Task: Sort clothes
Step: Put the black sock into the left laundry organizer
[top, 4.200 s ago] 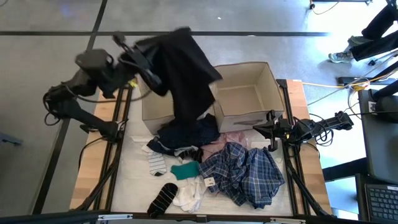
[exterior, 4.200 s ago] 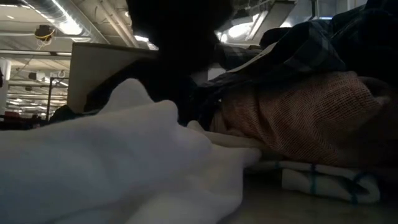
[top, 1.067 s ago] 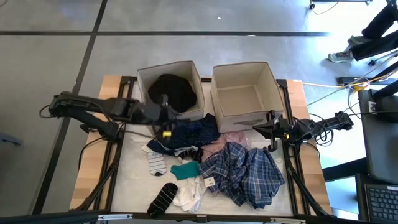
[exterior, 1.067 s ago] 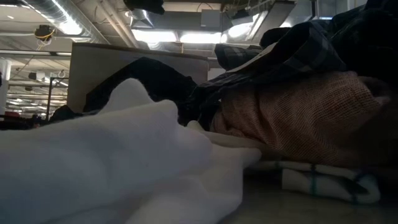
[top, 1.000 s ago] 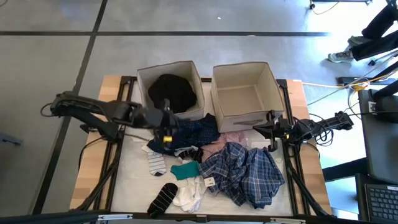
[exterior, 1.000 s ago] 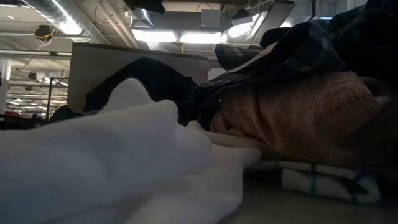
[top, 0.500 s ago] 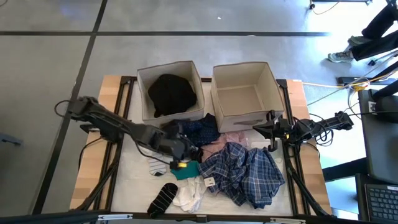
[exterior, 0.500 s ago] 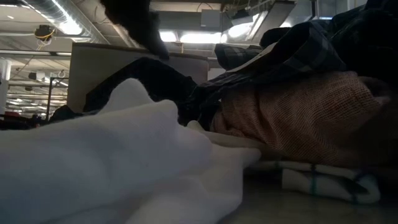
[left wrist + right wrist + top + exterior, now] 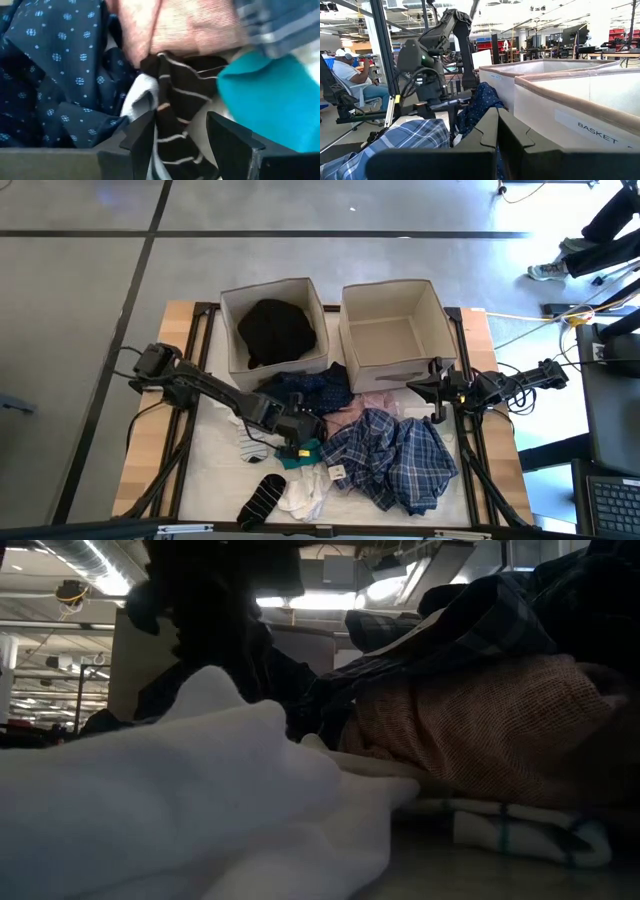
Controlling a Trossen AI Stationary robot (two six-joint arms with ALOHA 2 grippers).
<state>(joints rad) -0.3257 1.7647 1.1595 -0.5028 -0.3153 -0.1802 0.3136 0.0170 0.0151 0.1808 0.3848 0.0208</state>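
Observation:
The clothes lie heaped on the table's near half: a navy dotted garment [image 9: 312, 388], a pink piece [image 9: 365, 405], a blue-plaid shirt [image 9: 395, 455], a teal item [image 9: 300, 455], a white garment [image 9: 305, 492] and striped socks [image 9: 262, 498]. A black garment [image 9: 275, 330] lies inside the left beige box [image 9: 228, 315]. My left gripper [image 9: 298, 438] hangs open, pointing down over a black striped sock [image 9: 175, 100], with a finger on either side of it [image 9: 182, 125]. My right gripper [image 9: 435, 390] waits shut at the table's right edge.
The right beige box [image 9: 440, 320] stands beside the left one at the table's far side. A white sock with dark stripes [image 9: 252, 442] lies left of the teal item. Beyond the table, a person sits [image 9: 350, 75] and another stands [image 9: 600, 230].
My left gripper has swung from beside the left box toward the table's near edge and right, sinking and tipping downward until it hangs low over the clothes pile. Its fingers have opened. The black garment it held has gone into the left box; the other clothes have not moved.

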